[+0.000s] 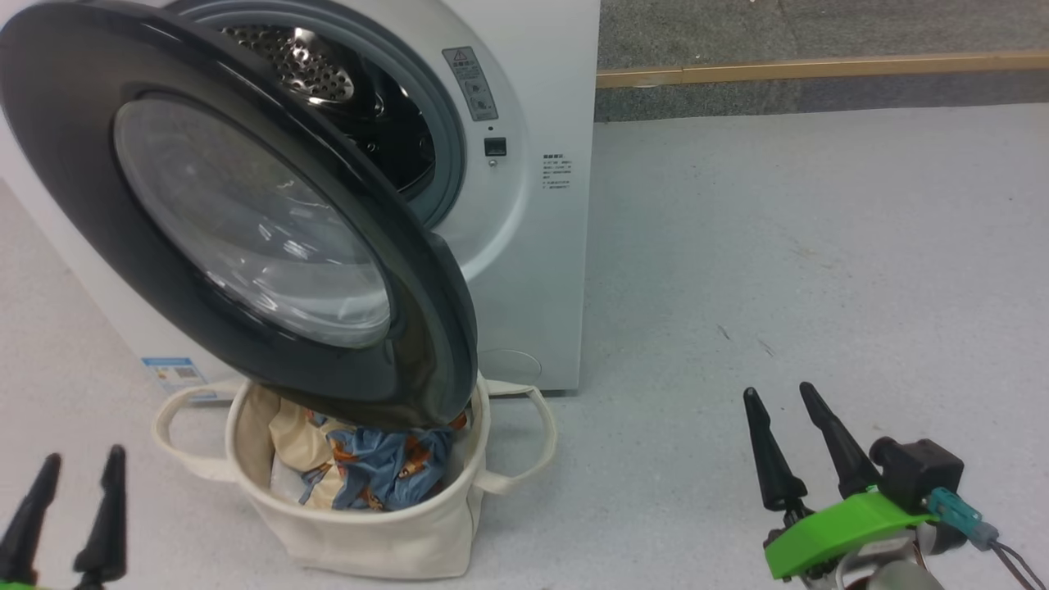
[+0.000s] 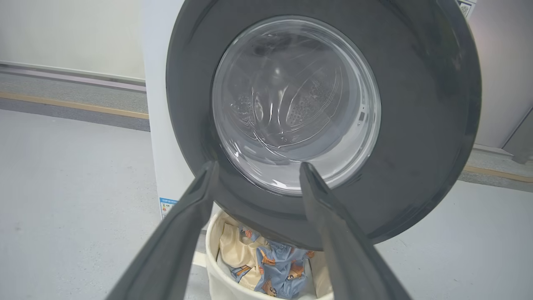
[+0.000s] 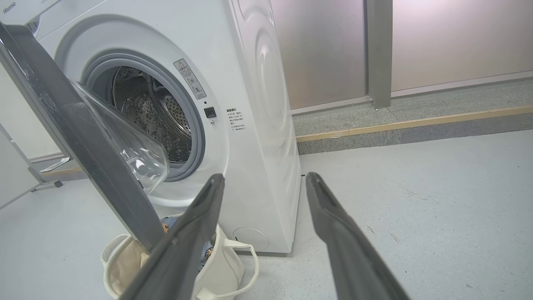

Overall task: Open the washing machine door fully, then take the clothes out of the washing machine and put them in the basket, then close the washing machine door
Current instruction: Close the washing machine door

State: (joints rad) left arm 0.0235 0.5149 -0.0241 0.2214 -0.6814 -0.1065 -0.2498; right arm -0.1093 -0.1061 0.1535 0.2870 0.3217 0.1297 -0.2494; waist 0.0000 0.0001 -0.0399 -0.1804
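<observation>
Clothes [image 1: 385, 471] lie in the basket [image 1: 369, 541] at lower left, the left gripper [image 1: 85, 456] and right gripper [image 1: 778, 392] are spread and empty, so pushing the washing machine door [image 1: 246, 221] shut seems next.

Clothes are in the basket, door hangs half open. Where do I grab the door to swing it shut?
Probably the black rim at the free edge of the washing machine door, opposite the hinge, from the robot's left with the open left gripper. That edge stands clear of the washing machine, so a finger fits either side; the basket crowds the bottom edge.
</observation>
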